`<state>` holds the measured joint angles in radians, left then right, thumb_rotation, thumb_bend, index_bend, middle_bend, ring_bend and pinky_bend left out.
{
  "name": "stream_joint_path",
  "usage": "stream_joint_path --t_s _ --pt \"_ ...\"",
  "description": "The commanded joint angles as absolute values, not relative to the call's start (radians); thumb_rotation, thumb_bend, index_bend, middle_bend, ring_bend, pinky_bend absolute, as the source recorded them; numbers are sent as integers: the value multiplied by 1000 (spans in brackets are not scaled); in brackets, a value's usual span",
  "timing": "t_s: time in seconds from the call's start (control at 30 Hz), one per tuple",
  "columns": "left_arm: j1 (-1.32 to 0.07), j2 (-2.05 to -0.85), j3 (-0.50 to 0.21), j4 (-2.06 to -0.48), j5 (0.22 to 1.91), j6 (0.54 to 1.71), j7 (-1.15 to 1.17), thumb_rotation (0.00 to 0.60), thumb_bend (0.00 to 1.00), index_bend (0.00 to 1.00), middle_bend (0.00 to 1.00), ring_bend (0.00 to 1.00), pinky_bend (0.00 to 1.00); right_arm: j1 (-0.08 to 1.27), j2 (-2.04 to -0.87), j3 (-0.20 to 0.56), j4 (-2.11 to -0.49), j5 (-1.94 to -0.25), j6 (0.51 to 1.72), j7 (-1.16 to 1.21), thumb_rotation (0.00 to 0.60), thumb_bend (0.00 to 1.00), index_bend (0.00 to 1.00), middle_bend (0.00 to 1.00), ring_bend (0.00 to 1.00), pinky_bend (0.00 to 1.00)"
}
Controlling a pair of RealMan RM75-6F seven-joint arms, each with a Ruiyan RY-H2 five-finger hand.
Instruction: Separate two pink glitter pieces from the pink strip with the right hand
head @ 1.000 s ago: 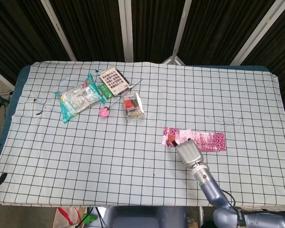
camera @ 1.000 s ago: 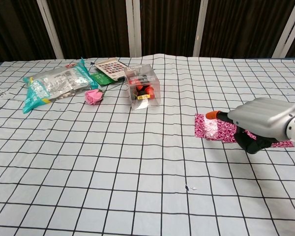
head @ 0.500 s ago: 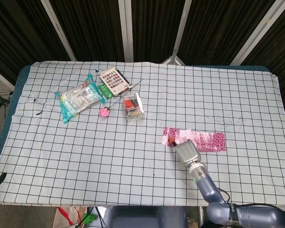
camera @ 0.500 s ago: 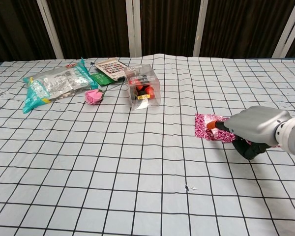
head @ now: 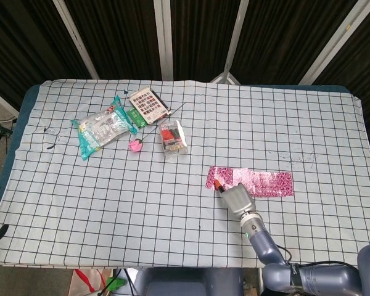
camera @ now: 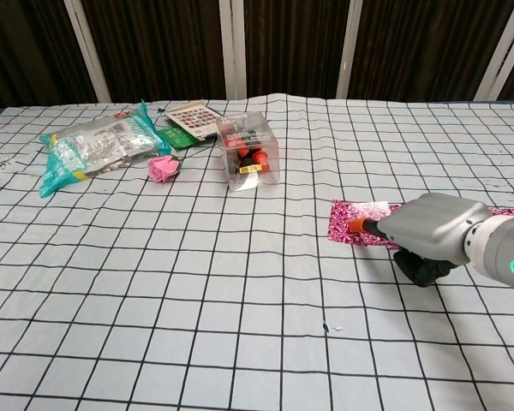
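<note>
Head view shows the glittery pink strip (head: 253, 181) lying flat, right hand (head: 235, 198) touching it, grip unclear.

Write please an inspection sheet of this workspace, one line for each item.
Surface: table under a white cloth with black grid, lying flat.
Job's things: pink strip flat on the cloth, right of centre.
Clutter: teal packet, colour card, pink rose and clear box at the far left.
Hands: right hand on the strip's left end, an orange-tipped finger touching it; left hand just in view at the left edge.
Cables: a thin dark cord near the cloth's left edge.
Surroundings: dark slatted wall with white posts.
</note>
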<state>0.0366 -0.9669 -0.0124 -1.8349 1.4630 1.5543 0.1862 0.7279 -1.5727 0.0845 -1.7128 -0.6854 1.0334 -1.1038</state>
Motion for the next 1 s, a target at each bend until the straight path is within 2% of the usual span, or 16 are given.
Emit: stream_joint_path --t_s 0.03,0.67,1.0 --pt "36 -966 -12 -1834 1463 1554 183 600 347 164 3 0 86 739 -1585 78 -1714 -682 1041 -1110 600 777 90 792 773 416" --pt "39 -950 -11 -1828 1468 1556 140 600 347 164 3 0 86 821 -1678 68 -1745 -632 1115 -1172 600 776 90 792 773 416" --pt "39 -947 -12 -1826 1466 1558 130 600 348 164 3 0 86 819 -1622 91 -1803 -636 1183 -1138 600 778 90 793 773 416"
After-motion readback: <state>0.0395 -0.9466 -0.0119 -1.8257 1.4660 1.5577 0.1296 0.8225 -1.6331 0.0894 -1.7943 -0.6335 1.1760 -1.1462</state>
